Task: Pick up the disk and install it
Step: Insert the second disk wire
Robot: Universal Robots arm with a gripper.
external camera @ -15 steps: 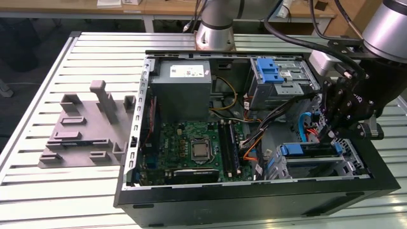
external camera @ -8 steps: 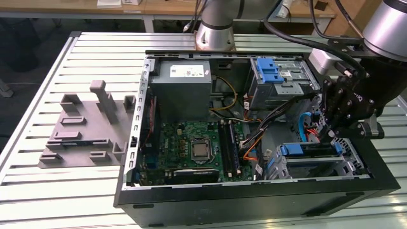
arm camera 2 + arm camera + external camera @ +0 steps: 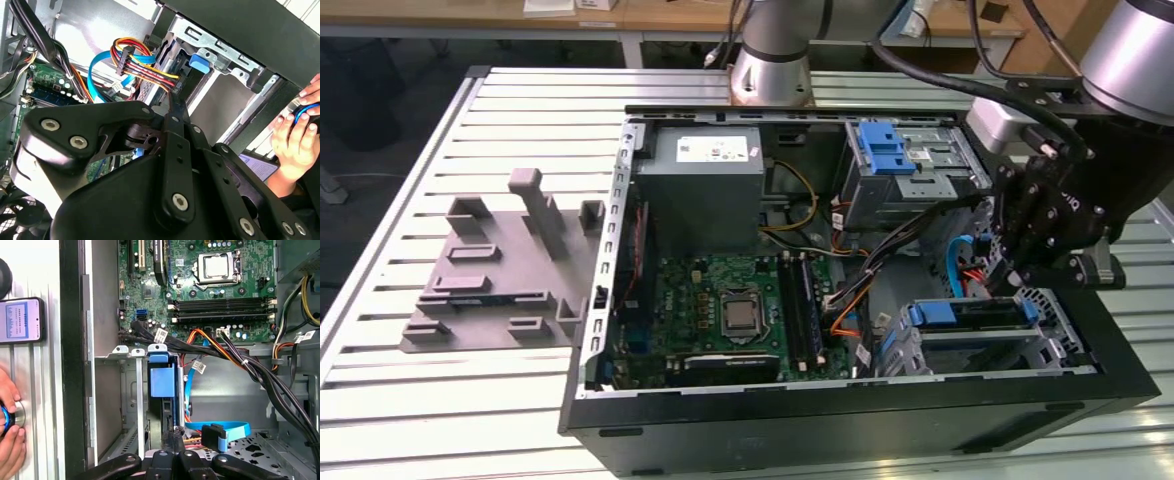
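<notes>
The silver hard disk in its blue plastic bracket (image 3: 162, 385) is seen seated edge-on in the grey metal drive cage (image 3: 131, 405); installation appears nearly done. The black gripper (image 3: 176, 442) is closed just beside its edge; a final seating push is judged necessary.

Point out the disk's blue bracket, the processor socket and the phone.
disk (image 3: 162, 382), first wrist view, on its blue bracket tab.
processor socket (image 3: 218, 265), first wrist view, on the silver middle.
phone (image 3: 22, 320), first wrist view, on its screen.
</notes>
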